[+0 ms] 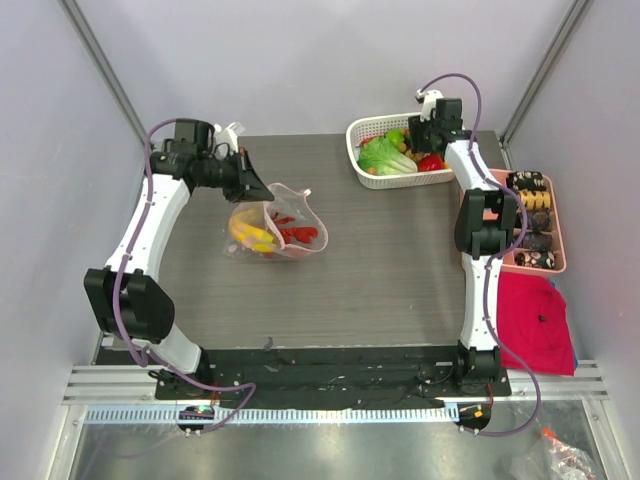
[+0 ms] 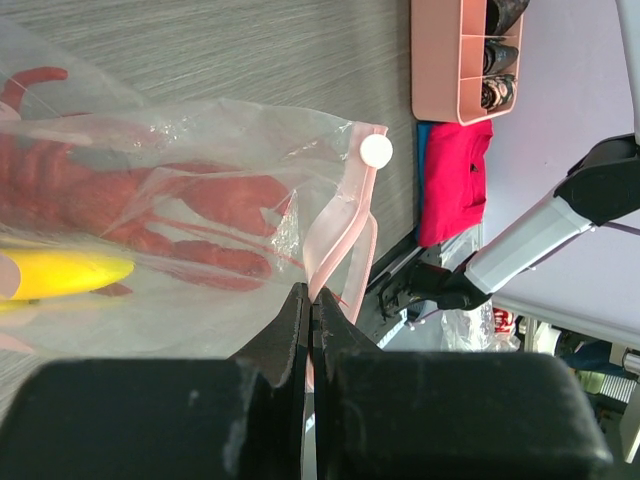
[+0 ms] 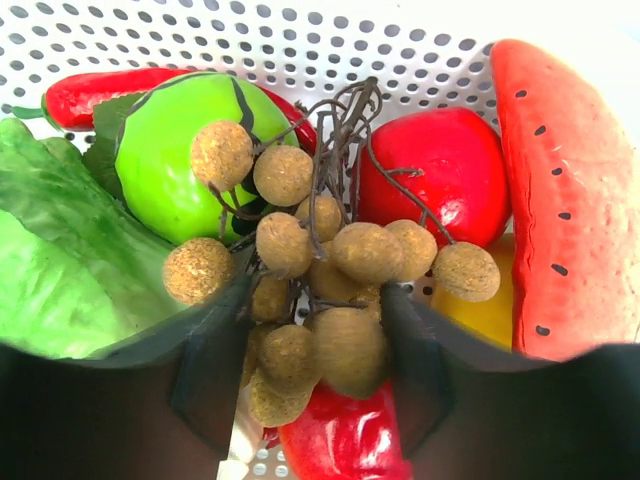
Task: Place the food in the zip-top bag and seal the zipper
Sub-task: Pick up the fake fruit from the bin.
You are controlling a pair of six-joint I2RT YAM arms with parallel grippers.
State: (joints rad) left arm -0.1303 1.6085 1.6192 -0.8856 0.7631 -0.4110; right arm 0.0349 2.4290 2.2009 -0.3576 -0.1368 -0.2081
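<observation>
Two arms stand over the grey table [image 1: 400,260], one at each end of the job. At upper left of the overhead view, the left gripper [image 2: 310,300] is pinched tight, its jaws meeting on the pinkish zipper [image 2: 335,220] at the mouth of the clear zip-top bag [image 1: 300,205]. The bag sags onto the table just below the gripper. One round white knob [image 2: 376,150] sits at the strip's end. Inside the bag lie one bunch of yellow bananas [image 1: 250,235] and one red toy lobster.

At upper right, the right gripper [image 3: 315,290] is down in the white lattice basket [image 1: 372,121]. It has closed in on the brown berry cluster [image 3: 300,260], about a dozen berries filling the gap and touching both jaws. Whether the cluster is lifted cannot be told. Around it lie one green round fruit [image 3: 170,150], one leafy green [image 3: 50,280], one lone chilli [image 3: 100,95], two red pieces [image 3: 440,170], one watermelon slice [image 3: 560,200] and one yellow piece [image 3: 490,318].

One pink tray [image 1: 558,215] of dark items sits at the right edge, with one red cloth [image 1: 535,320] below it. The only print is a red-and-white label [image 2: 505,322], lower right in the left wrist view, too blurred to read.
</observation>
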